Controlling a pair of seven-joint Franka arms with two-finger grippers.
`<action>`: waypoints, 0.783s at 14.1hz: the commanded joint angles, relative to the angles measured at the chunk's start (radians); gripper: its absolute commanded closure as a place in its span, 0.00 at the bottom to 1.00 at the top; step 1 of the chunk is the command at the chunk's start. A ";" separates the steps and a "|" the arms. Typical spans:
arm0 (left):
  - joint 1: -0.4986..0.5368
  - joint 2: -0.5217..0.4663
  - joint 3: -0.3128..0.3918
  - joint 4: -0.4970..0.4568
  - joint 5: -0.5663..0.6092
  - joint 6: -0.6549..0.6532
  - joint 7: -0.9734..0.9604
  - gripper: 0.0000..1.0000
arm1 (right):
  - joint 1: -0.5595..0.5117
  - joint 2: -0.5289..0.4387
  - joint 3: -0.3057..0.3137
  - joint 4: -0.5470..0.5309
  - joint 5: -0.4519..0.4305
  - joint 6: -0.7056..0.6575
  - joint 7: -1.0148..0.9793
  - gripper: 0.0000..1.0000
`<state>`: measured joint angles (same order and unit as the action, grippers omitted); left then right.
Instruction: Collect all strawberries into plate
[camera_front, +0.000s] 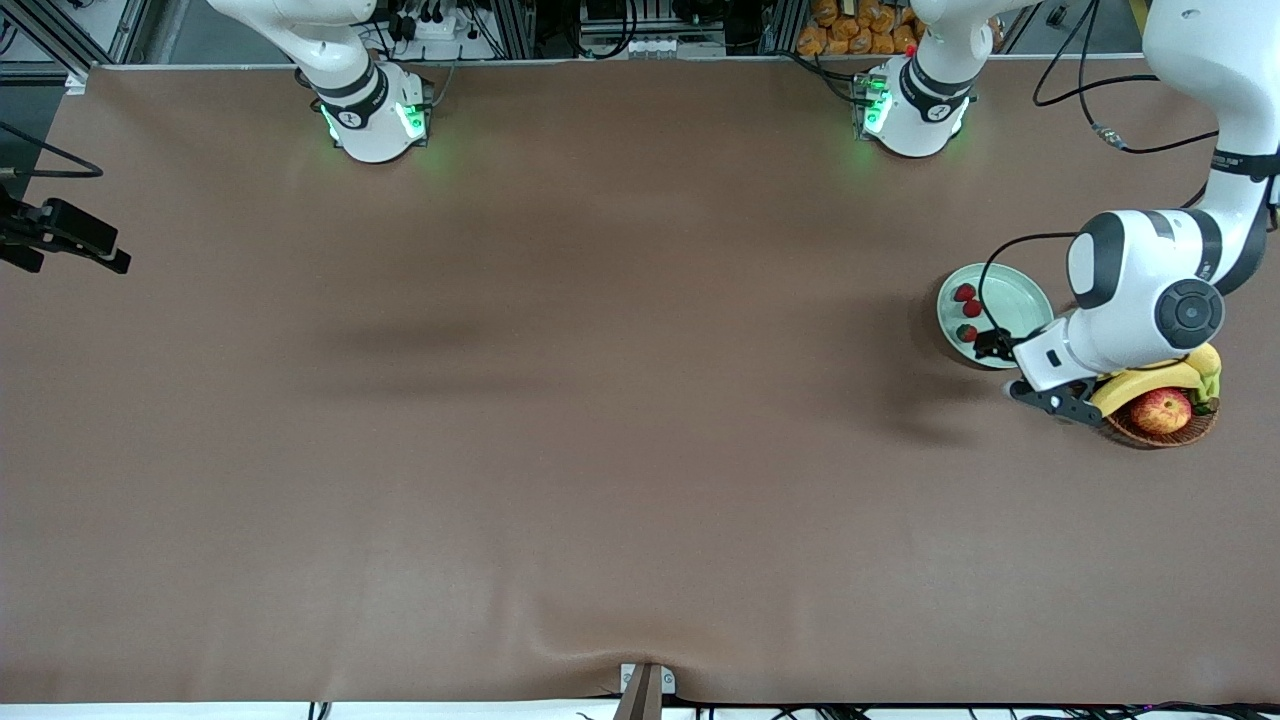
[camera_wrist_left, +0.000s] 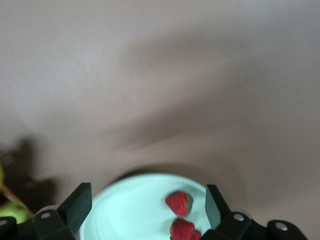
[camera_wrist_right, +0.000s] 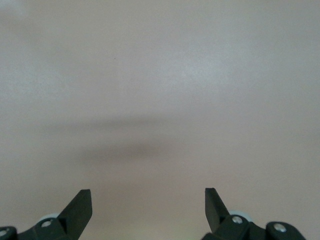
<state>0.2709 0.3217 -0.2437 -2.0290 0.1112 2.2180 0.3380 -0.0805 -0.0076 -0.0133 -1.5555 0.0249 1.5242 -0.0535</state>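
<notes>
A broad brown desk (camera_front: 560, 420) fills the front view, with the two arm bases standing along its edge farthest from the camera and most of its surface bare.

The right gripper (camera_wrist_right: 148, 200) belongs to the arm that waits: its wrist view shows only bare brown surface below it. Its jaws stand wide apart with nothing between them.

Toward the left arm's end of the desk lies the plate (camera_front: 1010, 290), pale mint green and round. Three strawberries (camera_front: 967, 310) lie in it, in a short row along the side of the dish facing the middle of the desk, close together. No berry shows anywhere else on the desk, so the collecting looks finished or very nearly so.

The left gripper (camera_front: 995, 345) hangs over the plate's rim on the side nearer the camera. Its jaws are spread wide and empty; in its wrist view the plate (camera_wrist_left: 135, 210) and all three berries (camera_wrist_left: 179, 203) show between and below the open fingers (camera_wrist_left: 77, 202). The berries sit slightly toward the middle of the desk from the jaws.

Just beside the plate, nearer the camera and toward the desk's end, a wicker basket (camera_front: 1165, 430) holds a banana (camera_front: 1150, 382) and an apple (camera_front: 1160, 410). The left arm's wrist passes over it, so any withdrawal should rise first.
</notes>
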 joint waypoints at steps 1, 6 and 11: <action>-0.010 0.079 0.001 0.160 0.019 -0.014 -0.011 0.00 | -0.002 0.005 0.006 0.011 0.001 -0.004 0.014 0.00; -0.033 0.131 0.003 0.272 0.021 -0.014 -0.013 0.00 | -0.004 0.005 0.006 0.011 0.001 -0.003 0.014 0.00; -0.064 0.158 0.009 0.340 0.018 -0.017 -0.014 0.00 | -0.002 0.005 0.006 0.011 0.001 -0.001 0.014 0.00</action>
<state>0.2294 0.4522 -0.2432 -1.7443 0.1112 2.2176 0.3377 -0.0805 -0.0076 -0.0129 -1.5554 0.0250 1.5247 -0.0534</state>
